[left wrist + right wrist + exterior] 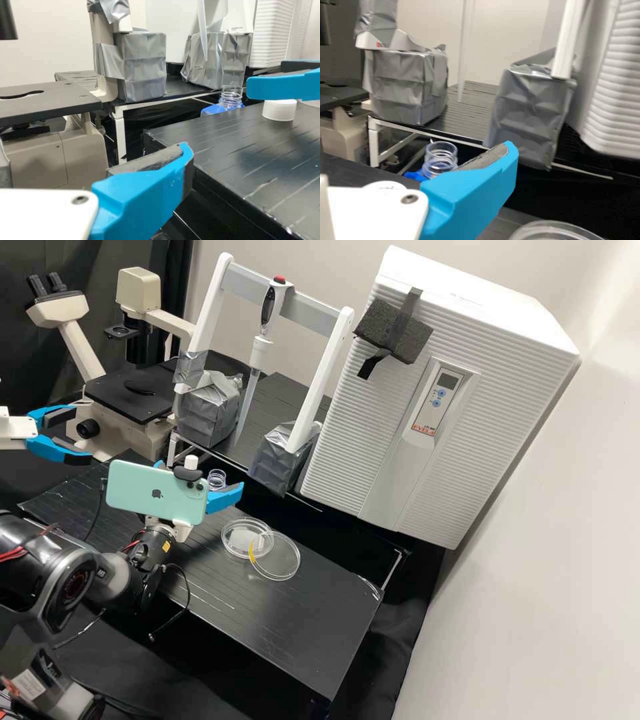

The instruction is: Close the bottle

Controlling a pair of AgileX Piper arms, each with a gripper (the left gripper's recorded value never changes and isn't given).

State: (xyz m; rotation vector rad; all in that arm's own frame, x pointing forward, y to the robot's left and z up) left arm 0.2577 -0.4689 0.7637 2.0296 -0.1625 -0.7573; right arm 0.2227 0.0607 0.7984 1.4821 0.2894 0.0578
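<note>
Sitting uncapped near the back edge of the bench (pixel 300 620), the bottle (pixel 217 478) is crowded by the right gripper (pixel 205 481), spread empty; left gripper (pixel 80 432) is held spread too, well apart.

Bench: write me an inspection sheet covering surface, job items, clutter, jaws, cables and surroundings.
Surface: black bench, grooved top, lightly scratched.
Job's things: clear bottle upright and uncapped; white cap resting on the bench near it.
Clutter: two overlapping clear petri dishes; mint phone mounted on the right arm.
Grippers: left gripper beside the microscope, jaws open, empty; right gripper at the bottle, jaws open.
Cables: black cable looping from the near arm over the bench.
Surroundings: microscope, pipette hanging in a white frame, white ribbed cabinet.
</note>
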